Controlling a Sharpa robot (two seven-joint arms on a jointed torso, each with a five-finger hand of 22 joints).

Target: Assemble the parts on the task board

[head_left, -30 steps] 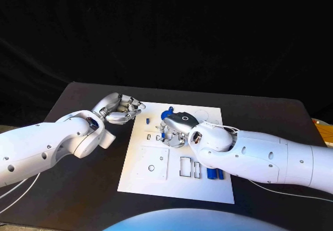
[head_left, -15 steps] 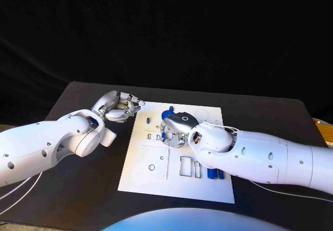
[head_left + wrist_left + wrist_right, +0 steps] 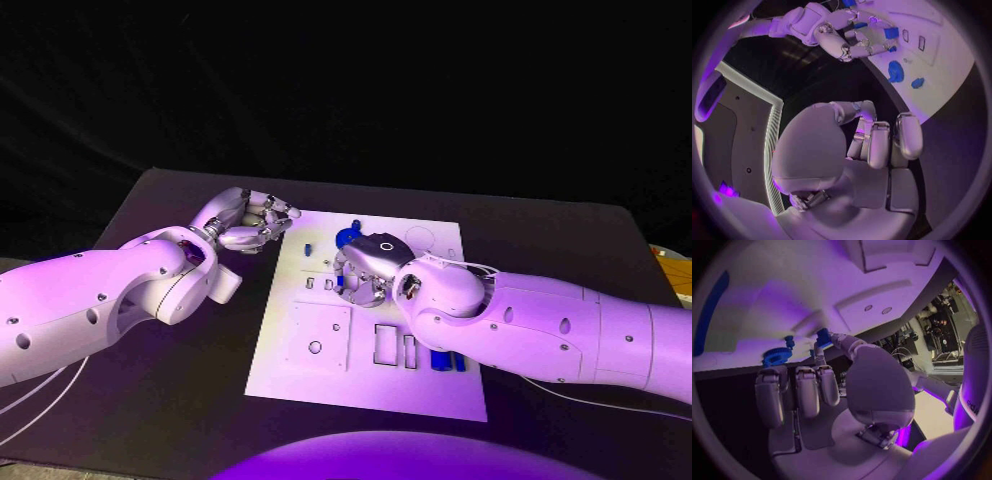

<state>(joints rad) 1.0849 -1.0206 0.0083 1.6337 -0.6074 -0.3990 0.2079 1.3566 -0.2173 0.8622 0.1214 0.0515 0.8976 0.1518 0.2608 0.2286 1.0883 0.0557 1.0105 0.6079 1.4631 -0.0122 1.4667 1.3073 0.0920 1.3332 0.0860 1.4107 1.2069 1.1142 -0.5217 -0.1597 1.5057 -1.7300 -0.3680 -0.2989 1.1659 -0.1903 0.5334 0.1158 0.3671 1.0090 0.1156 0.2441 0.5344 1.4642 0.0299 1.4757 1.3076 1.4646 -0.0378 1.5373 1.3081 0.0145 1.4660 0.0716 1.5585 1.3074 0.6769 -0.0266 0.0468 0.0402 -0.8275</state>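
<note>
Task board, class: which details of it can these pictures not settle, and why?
- Head view: the right hand covers the task board's middle, so the slots beneath are hidden.
- Head view: the two blue parts are partly hidden by the right arm.

The right hand [image 3: 364, 268] covered the middle of the task board [image 3: 325, 375], hiding the parts under it. Its fingertips [image 3: 824, 338] pinched a small blue part.
</note>
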